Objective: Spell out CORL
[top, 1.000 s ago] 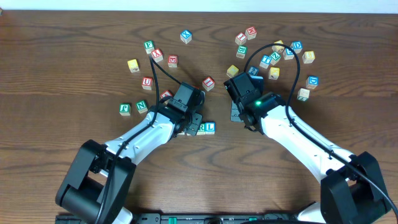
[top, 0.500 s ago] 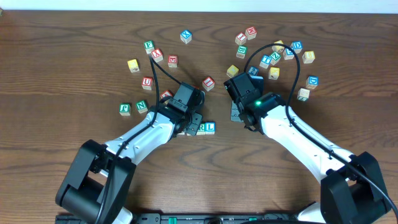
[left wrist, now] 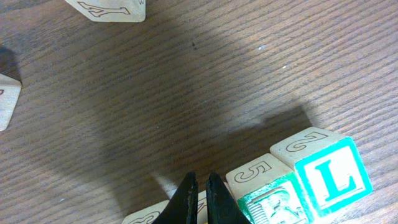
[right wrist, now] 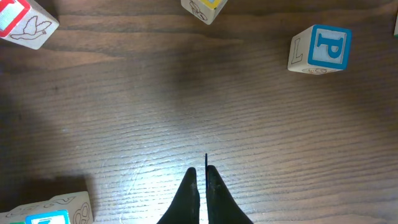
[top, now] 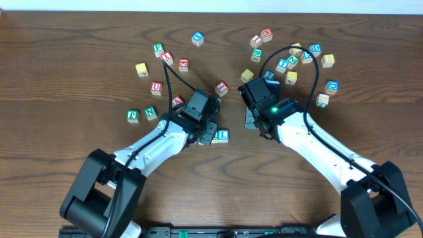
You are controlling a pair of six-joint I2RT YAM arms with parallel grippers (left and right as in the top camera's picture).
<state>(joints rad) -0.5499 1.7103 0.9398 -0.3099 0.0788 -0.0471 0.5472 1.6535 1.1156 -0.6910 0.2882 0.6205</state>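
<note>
A row of wooden letter blocks lies near the table's middle. The teal L block (top: 223, 135) is at its right end and the green R block (top: 214, 136) touches its left side. Both also show in the left wrist view, L (left wrist: 333, 177) and R (left wrist: 273, 202). More of the row (left wrist: 149, 214) runs left under my left gripper (left wrist: 200, 186); its letters are hidden. That gripper (top: 206, 133) is shut and empty, its tips right over the block left of R. My right gripper (top: 252, 121) (right wrist: 200, 177) is shut and empty above bare wood, right of the row.
Loose letter blocks lie scattered at the back left (top: 157, 49) and back right (top: 314, 48). The right wrist view shows a blue P block (right wrist: 320, 48), a red block (right wrist: 25, 22) and a yellow one (right wrist: 202, 6). Two loose blocks (left wrist: 109, 7) (left wrist: 6, 99) lie ahead of the left gripper.
My left arm has shifted slightly right, now covering more of the R block. The right arm and the blocks have not moved.
</note>
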